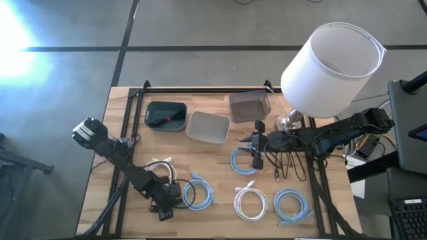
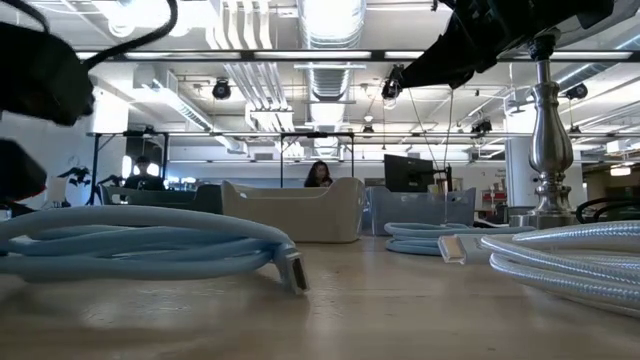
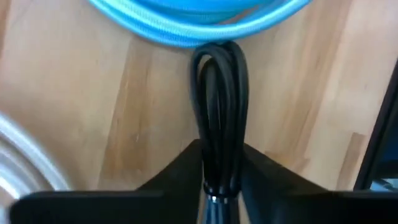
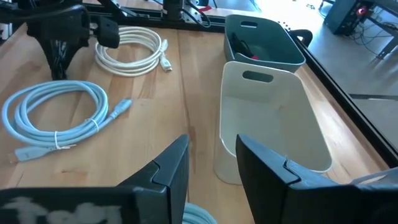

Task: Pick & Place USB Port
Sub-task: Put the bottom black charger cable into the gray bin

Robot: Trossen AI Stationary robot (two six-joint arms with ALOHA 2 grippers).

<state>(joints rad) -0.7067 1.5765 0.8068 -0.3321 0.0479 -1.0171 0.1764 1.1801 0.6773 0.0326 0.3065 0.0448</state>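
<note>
My left gripper (image 1: pixel 165 200) (image 3: pixel 219 155) stands near the table's near-left corner, shut on a bundled black USB cable (image 3: pixel 219 106), beside a light blue coil (image 1: pixel 198 193) (image 3: pixel 199 18). The right wrist view shows it far off with the black cable (image 4: pixel 59 59) hanging below it. My right gripper (image 1: pixel 253 148) (image 4: pixel 211 152) hovers open and empty at mid-table, over another blue coil (image 1: pixel 243 161), facing a beige bin (image 1: pixel 208 127) (image 4: pixel 273 118). A dark teal bin (image 1: pixel 165 115) (image 4: pixel 258 38) behind it holds a black and red item. My left gripper pinches the black cable bundle between its two fingers (image 3: pixel 180 177), coming from above and pointing down. The fingers lie along the bundle, and its looped end (image 3: pixel 217 59) sticks out past the fingertips toward the table. Whether that end touches the wood, I cannot tell.
A grey bin (image 1: pixel 250 105) sits at the far edge. A lamp with a white shade (image 1: pixel 331 67) stands at the far right. White coils (image 1: pixel 160 168) (image 1: pixel 250 202), a blue coil (image 1: pixel 292 203) and loose black wire (image 1: pixel 287 163) lie on the table.
</note>
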